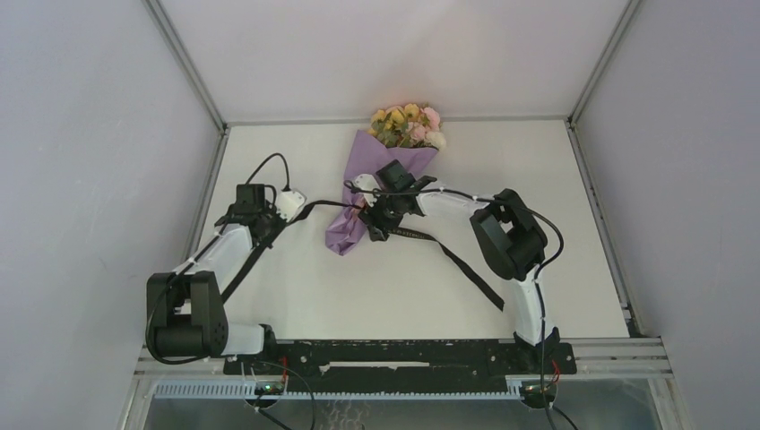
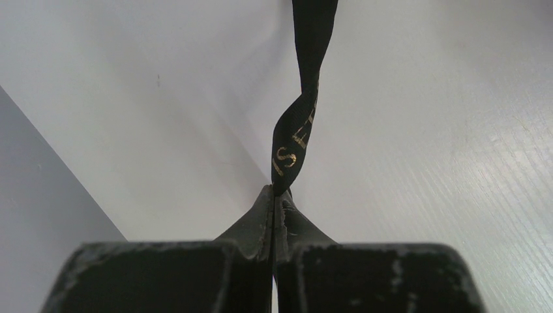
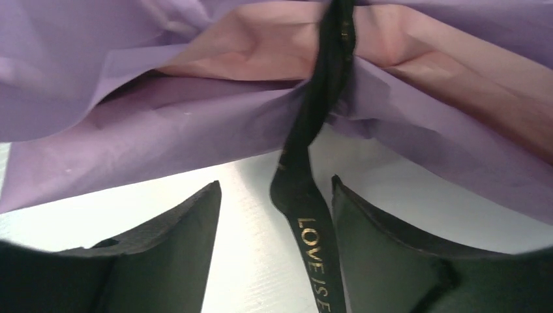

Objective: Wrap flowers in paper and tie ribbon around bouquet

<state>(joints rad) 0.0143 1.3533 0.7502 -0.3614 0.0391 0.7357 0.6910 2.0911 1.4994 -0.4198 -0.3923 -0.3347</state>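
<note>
**A:** Fingers of the right gripper [image 3: 275, 186] sit closest in its own view. Are the jaws spread?

**B:** Yes, spread. The ribbon [image 3: 314, 257] runs between them and neither pad clamps it. From there it climbs to the paper [image 3: 163, 130] and cinches the lilac folds. I can't tell from this angle whether that is a real knot or a single crossing.

**A:** And the other end?

**B:** The left gripper [image 2: 274, 195] has its jaws pressed together on it, with the band twisted and taut above the tips.

**A:** Where is the bouquet [image 1: 381, 175]?

**B:** It lies on the table [image 1: 556, 179] between the two grippers, flowers [image 1: 409, 124] toward the back wall and cone tip toward the left arm.

**A:** So which step is this?

**B:** The wrapping looks done, so I'd call this the tying. Next, the right jaws likely need to close on the free tail and pull against the left without dragging the bouquet.
</note>
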